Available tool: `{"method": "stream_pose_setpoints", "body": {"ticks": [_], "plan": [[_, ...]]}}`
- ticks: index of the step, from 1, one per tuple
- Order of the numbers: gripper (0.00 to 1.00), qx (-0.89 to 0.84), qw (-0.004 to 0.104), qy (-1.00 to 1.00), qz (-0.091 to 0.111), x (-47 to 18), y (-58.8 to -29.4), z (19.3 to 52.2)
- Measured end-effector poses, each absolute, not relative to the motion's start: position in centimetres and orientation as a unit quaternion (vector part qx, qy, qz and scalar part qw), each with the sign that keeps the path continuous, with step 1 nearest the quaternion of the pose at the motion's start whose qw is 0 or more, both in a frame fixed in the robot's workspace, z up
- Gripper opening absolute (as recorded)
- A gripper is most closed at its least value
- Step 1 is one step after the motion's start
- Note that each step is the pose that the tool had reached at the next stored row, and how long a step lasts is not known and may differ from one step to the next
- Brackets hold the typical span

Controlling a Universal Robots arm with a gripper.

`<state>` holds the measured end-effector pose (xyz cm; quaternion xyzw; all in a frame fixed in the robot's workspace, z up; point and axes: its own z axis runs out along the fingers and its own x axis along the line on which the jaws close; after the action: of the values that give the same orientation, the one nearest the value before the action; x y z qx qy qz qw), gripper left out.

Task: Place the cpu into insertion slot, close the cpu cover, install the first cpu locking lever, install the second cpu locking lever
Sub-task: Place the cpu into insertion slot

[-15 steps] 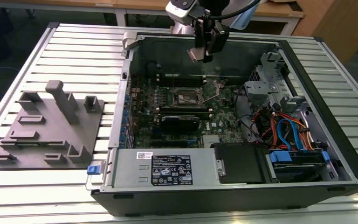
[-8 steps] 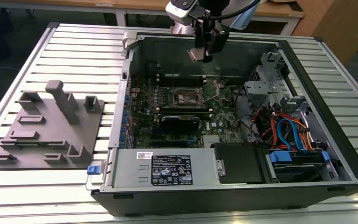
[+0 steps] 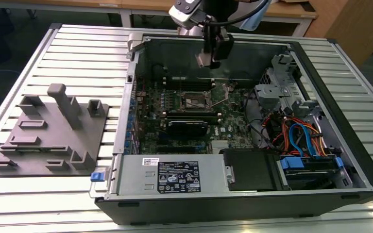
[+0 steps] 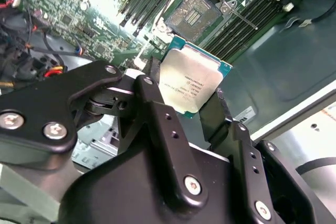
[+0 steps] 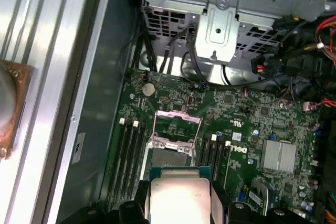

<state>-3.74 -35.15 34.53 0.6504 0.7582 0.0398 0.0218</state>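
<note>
The cpu (image 4: 191,80), a small square chip with a pale metal face and green rim, sits clamped between my gripper's (image 4: 186,95) black fingers. My gripper (image 3: 211,57) hangs above the back of the open computer case, over the motherboard. Below it the insertion slot (image 5: 170,155) lies open, also seen as a bare square socket (image 4: 197,11). The cpu cover (image 5: 178,114), a thin grey frame, stands tipped up at the socket's right side in the exterior view. The cpu (image 5: 178,195) hovers well above the slot. A thin metal locking lever (image 4: 241,18) lies swung out beside the socket.
A grey fixture block (image 3: 50,131) stands on the slatted table at the exterior view's left. Inside the case are a metal drive cage (image 3: 277,87), coloured cables (image 3: 296,136) and a power supply (image 3: 167,177). Memory slots (image 5: 128,150) flank the socket.
</note>
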Motion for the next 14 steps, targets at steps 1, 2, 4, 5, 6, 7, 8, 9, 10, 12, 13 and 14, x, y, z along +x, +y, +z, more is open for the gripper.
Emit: {"method": "stream_pose_setpoints", "body": {"ticks": [1, 2, 4, 5, 6, 7, 8, 9, 10, 12, 13, 14], "plan": [[0.54, 0.655, 0.022, 0.754, 0.040, -3.7, -35.1, 34.4], [0.54, 0.658, 0.022, 0.752, 0.039, -3.7, -35.1, 34.2], [0.54, 0.662, 0.022, 0.749, 0.039, -3.7, -35.1, 33.9], [0.54, 0.663, 0.021, 0.747, 0.038, -3.7, -35.1, 33.7], [0.54, 0.665, 0.020, 0.746, 0.037, -3.7, -35.1, 33.6], [0.54, 0.668, 0.019, 0.743, 0.036, -3.7, -35.1, 33.4], [0.54, 0.672, 0.019, 0.739, 0.036, -3.7, -35.1, 33.3], [0.54, 0.677, 0.019, 0.735, 0.035, -3.7, -35.1, 33.2], [0.54, 0.682, 0.019, 0.730, 0.035, -3.7, -35.1, 33.1], [0.54, 0.693, 0.020, 0.719, 0.034, -3.7, -35.1, 32.8], [0.54, 0.699, 0.020, 0.714, 0.034, -3.7, -35.1, 32.7], [0.54, 0.703, 0.020, 0.710, 0.034, -3.7, -35.1, 32.6]]}}
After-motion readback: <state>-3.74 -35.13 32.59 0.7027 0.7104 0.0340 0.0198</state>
